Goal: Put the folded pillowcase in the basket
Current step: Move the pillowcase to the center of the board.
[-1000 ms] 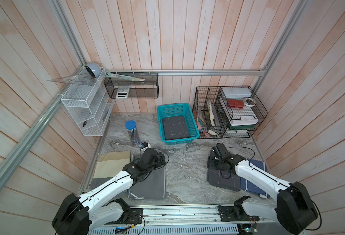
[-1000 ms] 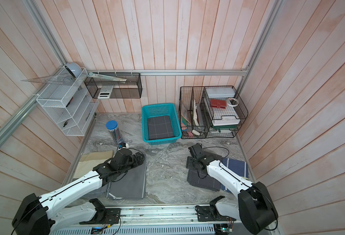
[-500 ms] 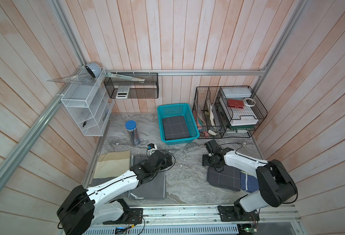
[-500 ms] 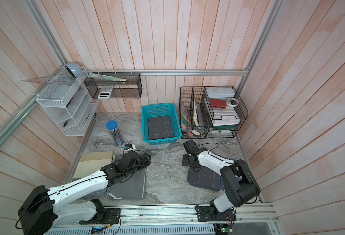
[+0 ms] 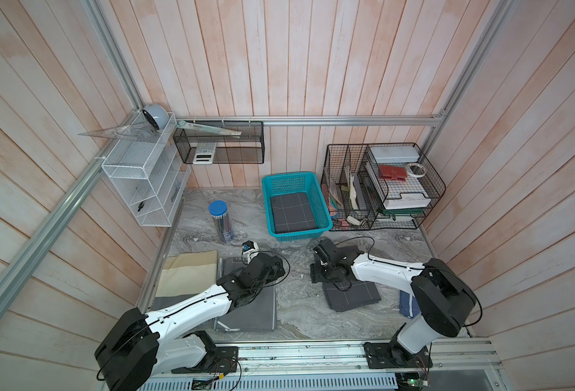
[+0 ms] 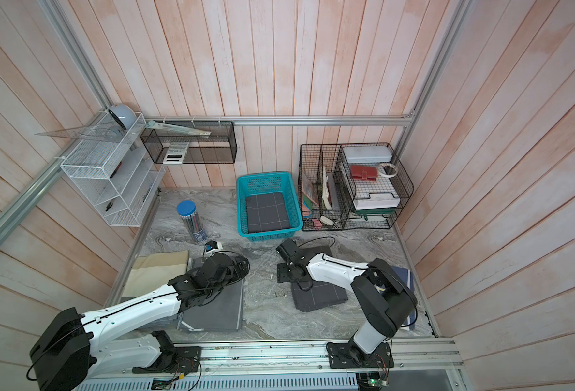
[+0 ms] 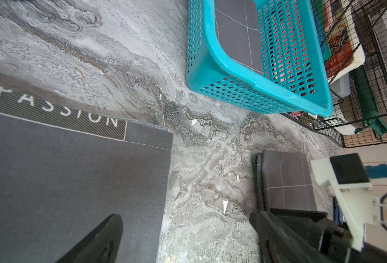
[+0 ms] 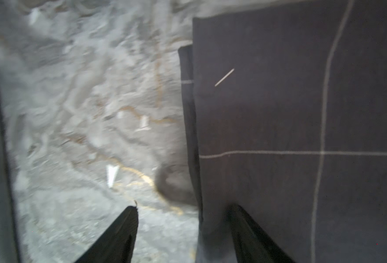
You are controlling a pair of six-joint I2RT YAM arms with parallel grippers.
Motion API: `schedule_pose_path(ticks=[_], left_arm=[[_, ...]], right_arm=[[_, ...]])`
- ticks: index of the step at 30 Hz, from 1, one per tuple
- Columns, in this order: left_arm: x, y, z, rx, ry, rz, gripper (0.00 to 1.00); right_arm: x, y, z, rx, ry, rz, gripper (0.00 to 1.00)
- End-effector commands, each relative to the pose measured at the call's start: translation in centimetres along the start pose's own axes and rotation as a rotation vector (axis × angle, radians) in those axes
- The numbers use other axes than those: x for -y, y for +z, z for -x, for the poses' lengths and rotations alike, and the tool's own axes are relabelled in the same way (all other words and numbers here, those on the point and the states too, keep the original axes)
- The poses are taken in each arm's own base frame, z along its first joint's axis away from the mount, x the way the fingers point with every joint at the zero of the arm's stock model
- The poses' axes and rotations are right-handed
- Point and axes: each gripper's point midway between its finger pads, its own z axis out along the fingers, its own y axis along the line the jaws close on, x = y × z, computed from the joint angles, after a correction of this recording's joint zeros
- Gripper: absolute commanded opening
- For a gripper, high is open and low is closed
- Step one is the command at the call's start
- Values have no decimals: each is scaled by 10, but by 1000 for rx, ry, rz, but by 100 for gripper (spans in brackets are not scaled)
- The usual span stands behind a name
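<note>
Marbled tabletop (image 5: 299,315), we see lattice basket (image 5: 299,235) lengthwise toward wall, checked pillowcase (image 5: 354,298) flat, left gripper (image 7: 185,215) wide, empty, right gripper (image 8: 183,207) parted astride its edge.

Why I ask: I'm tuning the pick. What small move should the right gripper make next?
Probably keep the right gripper low and slide the folded pillowcase further left: its jaws stand open astride the pillowcase's edge, one finger over the table, one over the cloth, and nothing is held yet.

1. A robot test cell dressed as a room corner: pale plank walls (image 5: 279,67) inside a bare aluminium frame (image 5: 347,121).
2. A left arm (image 5: 191,304) and a right arm (image 5: 387,270) are bolted to a near-edge track (image 5: 313,352).
3. A marble-look tabletop (image 5: 296,318) has a stationery-filled wire organizer (image 5: 431,176) at far right.
</note>
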Motion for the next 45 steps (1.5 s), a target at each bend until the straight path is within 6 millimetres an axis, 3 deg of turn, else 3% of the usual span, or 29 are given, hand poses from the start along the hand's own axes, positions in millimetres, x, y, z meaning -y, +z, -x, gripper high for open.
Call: schedule_pose_path(ticks=[1, 4, 6, 9, 13, 20, 23, 28, 32, 35, 38, 45], left_arm=[[-11, 0, -3, 9, -2, 39, 98], [-14, 1, -8, -9, -8, 44, 98], [-15, 3, -13, -25, -4, 50, 98], [-10, 7, -20, -48, 11, 45, 98], [6, 14, -32, -79, 32, 18, 98], [23, 24, -47, -121, 75, 11, 98], [21, 26, -47, -120, 66, 23, 98], [0, 24, -43, -93, 55, 117, 99], [-1, 25, -41, -102, 51, 120, 99], [5, 27, -46, -131, 68, 117, 98], [16, 32, -55, -166, 91, 94, 95], [45, 48, -78, -240, 153, 68, 90]], right_arm=[[-9, -17, 9, 28, 32, 10, 70], [10, -40, 19, 87, 14, -58, 70], [38, -50, 20, 113, 49, -133, 71], [74, -54, 12, 104, 98, -181, 71], [101, -48, -5, 76, 148, -209, 71], [87, -17, -36, -39, 139, -121, 71], [69, -10, -43, -44, 111, -103, 70], [26, -4, -51, -64, 61, -35, 71], [5, -15, -43, -39, 6, -10, 71], [12, -33, -26, 37, -9, -54, 71], [38, -44, -12, 121, 21, -162, 72], [82, -37, -9, 80, 86, -209, 72]])
